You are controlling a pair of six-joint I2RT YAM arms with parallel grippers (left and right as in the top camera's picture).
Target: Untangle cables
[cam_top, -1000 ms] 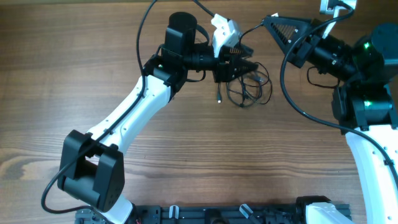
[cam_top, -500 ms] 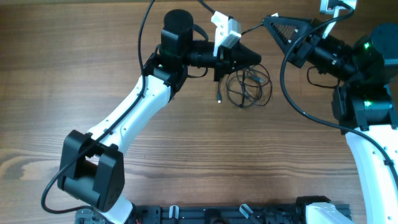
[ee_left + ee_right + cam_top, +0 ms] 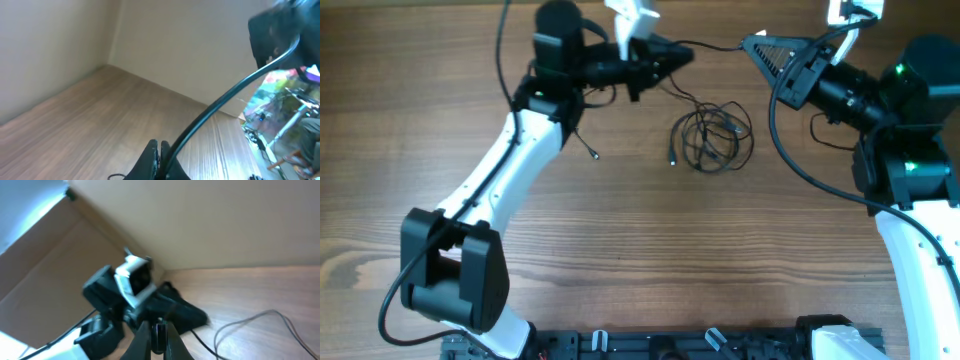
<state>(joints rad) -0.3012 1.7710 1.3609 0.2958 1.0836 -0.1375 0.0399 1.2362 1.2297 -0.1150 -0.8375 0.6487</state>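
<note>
Wood-grain table (image 3: 620, 250), seen from overhead. We see the cables (image 3: 712, 138) as a small loose coil of thin black cord lying flat on the wood, approx. 2 o'clock from the middle of the view. One plug end (image 3: 671, 158) sticks out at the coil's 8 o'clock.

A single strand leaves the coil at its 11 o'clock and climbs to the left gripper (image 3: 682, 52), which sits near the 12 o'clock edge w/ tips pointing to 3 o'clock. Its jaws are pinched together on that strand. In the left wrist view its closed fingers (image 3: 151, 160) sit at the 6 o'clock edge, and a dark, blurred cord rises from between them toward 2 o'clock.

The right gripper (image 3: 752, 42) is at the coil's 1 o'clock, tips pointing to 9 o'clock, facing the left gripper but apart from it. Its jaws are closed too. A thin line runs between the two grippers' tips; whether the right one pinches it we cannot tell. The right wrist view shows its own fingertips (image 3: 159, 336) together, w/ thin cord loops on the wood at 4 o'clock.
</note>
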